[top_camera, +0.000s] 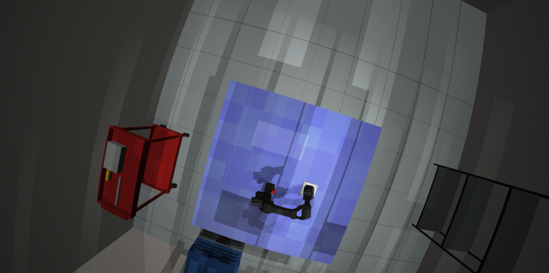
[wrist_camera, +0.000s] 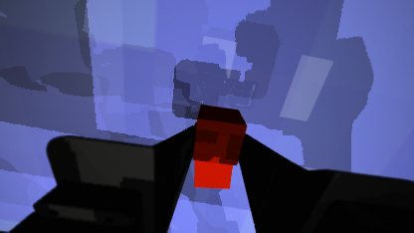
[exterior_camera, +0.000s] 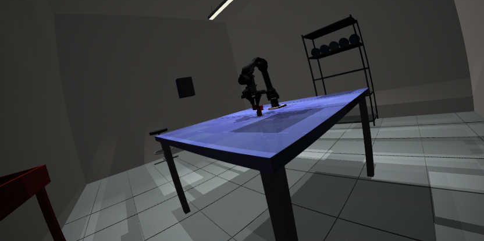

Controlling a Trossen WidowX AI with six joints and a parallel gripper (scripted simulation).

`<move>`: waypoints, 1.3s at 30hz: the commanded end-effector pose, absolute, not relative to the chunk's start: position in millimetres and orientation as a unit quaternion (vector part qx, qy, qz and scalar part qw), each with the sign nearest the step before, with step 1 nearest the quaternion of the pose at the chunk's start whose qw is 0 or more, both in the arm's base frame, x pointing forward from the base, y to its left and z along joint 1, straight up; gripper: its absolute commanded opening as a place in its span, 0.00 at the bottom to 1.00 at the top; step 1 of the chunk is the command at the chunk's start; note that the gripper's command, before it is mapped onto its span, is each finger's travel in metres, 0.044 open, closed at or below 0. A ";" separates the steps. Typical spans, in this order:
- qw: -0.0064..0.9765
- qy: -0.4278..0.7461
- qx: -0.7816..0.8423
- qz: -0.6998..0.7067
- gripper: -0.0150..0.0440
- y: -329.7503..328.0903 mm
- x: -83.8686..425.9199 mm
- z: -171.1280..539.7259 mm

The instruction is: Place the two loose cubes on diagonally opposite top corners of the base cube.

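Note:
My gripper (exterior_camera: 255, 105) (wrist_camera: 217, 134) is shut on a red loose cube (exterior_camera: 254, 107) (wrist_camera: 219, 144), low over the table. In the exterior view the red base cube (exterior_camera: 259, 113) stands on the table and the other red loose cube (exterior_camera: 260, 107) sits on top of it. The held cube is beside that upper cube, at about its height; whether they touch cannot be told. In the wrist view a bright red face shows just below the held cube; which cube it belongs to is unclear. In the top view the arm hides most of the cubes.
The arm's white base plate (top_camera: 303, 185) (exterior_camera: 281, 106) is on the blue table (top_camera: 237, 117) (exterior_camera: 216, 127), beside the cubes. A red cart (top_camera: 159, 159) and a blue cabinet (top_camera: 212, 258) stand off the table. A dark shelf rack (exterior_camera: 339, 77) stands behind.

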State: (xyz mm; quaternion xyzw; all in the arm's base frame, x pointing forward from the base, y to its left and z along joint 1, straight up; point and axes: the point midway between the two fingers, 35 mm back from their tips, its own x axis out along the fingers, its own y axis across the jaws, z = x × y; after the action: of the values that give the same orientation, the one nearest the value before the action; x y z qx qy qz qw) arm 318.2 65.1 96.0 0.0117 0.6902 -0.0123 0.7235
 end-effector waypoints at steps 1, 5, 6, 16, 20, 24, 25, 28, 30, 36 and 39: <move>0.717 0.696 0.023 -0.017 0.43 65.1 318.1 83.9; 0.717 0.696 0.023 -0.017 0.43 65.1 318.1 83.9; 0.717 0.696 0.023 -0.017 0.43 65.1 318.1 83.9; 0.717 0.696 0.023 -0.017 0.43 65.1 318.2 82.4; 0.717 0.696 0.023 -0.017 0.43 65.1 318.2 82.4; 0.717 0.696 0.023 -0.017 0.43 65.1 318.2 82.4; 0.717 0.696 0.023 -0.017 0.43 65.1 318.2 82.4; 0.717 0.696 0.023 -0.017 0.43 65.1 318.2 82.4; 0.717 0.696 0.023 -0.017 0.43 65.1 318.2 82.4; 0.717 0.696 0.023 -0.017 0.60 65.1 318.2 82.4; 0.717 0.696 0.023 -0.017 0.60 65.1 318.2 82.4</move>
State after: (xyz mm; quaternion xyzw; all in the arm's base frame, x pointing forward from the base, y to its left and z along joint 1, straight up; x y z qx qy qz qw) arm 317.9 64.6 83.0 0.0197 0.6962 -0.0165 0.7174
